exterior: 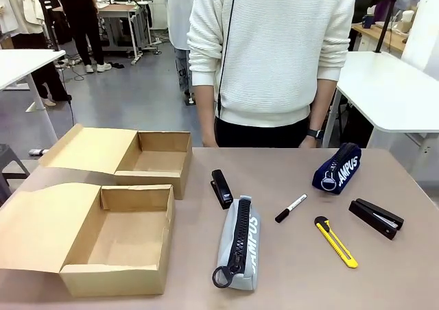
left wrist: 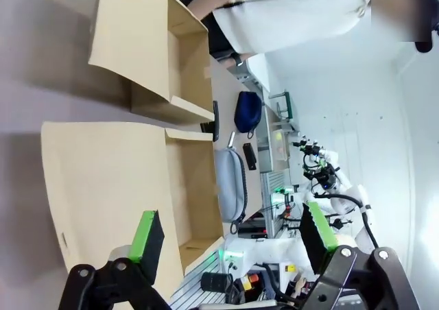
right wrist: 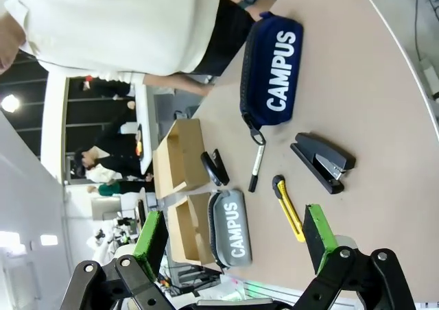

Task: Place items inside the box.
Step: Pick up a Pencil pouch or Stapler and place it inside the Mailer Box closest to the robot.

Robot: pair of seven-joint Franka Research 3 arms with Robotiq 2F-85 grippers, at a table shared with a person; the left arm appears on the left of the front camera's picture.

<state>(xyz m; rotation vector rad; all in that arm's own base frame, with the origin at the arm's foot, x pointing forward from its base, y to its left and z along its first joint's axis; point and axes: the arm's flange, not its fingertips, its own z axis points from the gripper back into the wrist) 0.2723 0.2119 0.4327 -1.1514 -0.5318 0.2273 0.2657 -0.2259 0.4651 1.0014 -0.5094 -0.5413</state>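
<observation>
Grey pouch (exterior: 238, 245): you've got white "CAMPUS" lettering, black zip, centre-near.
Navy pouch (exterior: 337, 168): far right, same lettering.
Knife (exterior: 336, 241): yellow, near right.
L gripper (left wrist: 232, 231): spread wide, nothing held.
R gripper (right wrist: 233, 233): spread wide, nothing held.

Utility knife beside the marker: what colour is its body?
The utility knife is yellow, with black near one end; the front view shows it best.
</observation>
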